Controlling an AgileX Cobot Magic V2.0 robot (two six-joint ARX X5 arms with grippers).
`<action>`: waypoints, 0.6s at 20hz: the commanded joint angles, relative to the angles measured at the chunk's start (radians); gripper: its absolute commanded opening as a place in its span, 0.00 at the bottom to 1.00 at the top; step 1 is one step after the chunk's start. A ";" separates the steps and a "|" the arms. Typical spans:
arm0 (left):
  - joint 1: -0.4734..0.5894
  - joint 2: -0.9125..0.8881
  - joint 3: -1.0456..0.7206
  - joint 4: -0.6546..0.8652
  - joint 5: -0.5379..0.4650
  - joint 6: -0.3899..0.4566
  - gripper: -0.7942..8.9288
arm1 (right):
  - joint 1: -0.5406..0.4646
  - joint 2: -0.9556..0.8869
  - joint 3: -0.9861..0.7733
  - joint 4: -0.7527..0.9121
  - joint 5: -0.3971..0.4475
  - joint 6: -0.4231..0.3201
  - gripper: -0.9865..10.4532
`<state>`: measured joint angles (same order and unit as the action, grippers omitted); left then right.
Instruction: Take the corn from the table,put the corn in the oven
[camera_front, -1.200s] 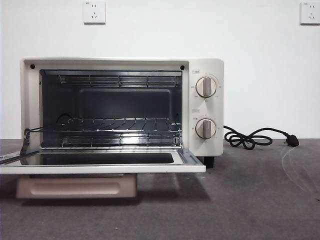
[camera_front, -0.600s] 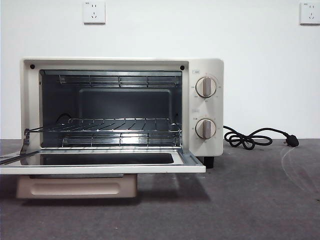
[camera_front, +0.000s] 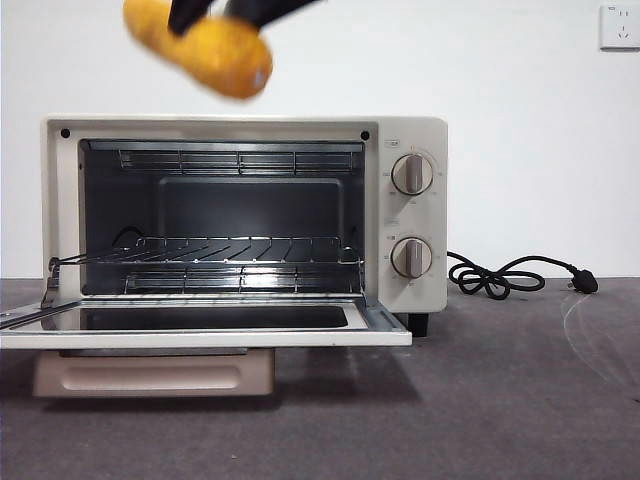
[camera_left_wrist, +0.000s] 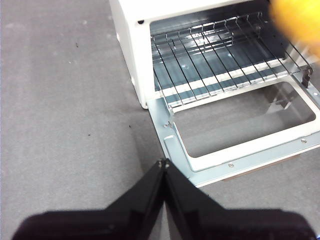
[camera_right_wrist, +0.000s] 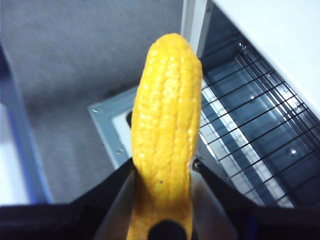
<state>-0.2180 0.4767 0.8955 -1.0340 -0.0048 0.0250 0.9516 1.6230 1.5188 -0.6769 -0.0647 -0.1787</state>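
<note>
Right hand (camera_right_wrist: 162, 200) grips the corn (camera_right_wrist: 165, 135) between its two jaws and holds it in the air, high above the oven (camera_front: 410, 130) near its top left part (the cob looks blurred in the front view). Below, the oven door (camera_front: 380, 325) lies open over the desk (camera_front: 500, 400), with the wire rack (camera_front: 240, 250) inside. Left hand (camera_left_wrist: 164, 165) is closed on nothing, just beside the door's corner.

I read the corn (camera_front: 215, 50) as yellow-orange with rows of bumpy kernels. Oven (camera_front: 415, 220) cream-white, dark grey inside, silver wire rack (camera_front: 215, 250), beige knobs (camera_front: 412, 174). Table (camera_front: 520, 400) mottled dark grey. Cord (camera_front: 500, 275) black. Wall (camera_front: 520, 120) white. Both grippers' jaws black.
</note>
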 joint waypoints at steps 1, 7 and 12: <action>0.003 -0.003 -0.006 0.011 0.006 -0.011 0.07 | 0.010 0.069 0.003 0.051 0.075 -0.085 0.07; 0.003 -0.003 -0.006 0.030 0.006 -0.018 0.07 | 0.017 0.193 0.003 0.206 0.281 -0.265 0.07; 0.003 -0.003 -0.006 0.030 0.006 -0.018 0.07 | 0.017 0.260 0.003 0.296 0.351 -0.392 0.07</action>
<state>-0.2180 0.4767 0.8955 -1.0149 -0.0044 0.0143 0.9649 1.8687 1.5188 -0.3897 0.2855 -0.5346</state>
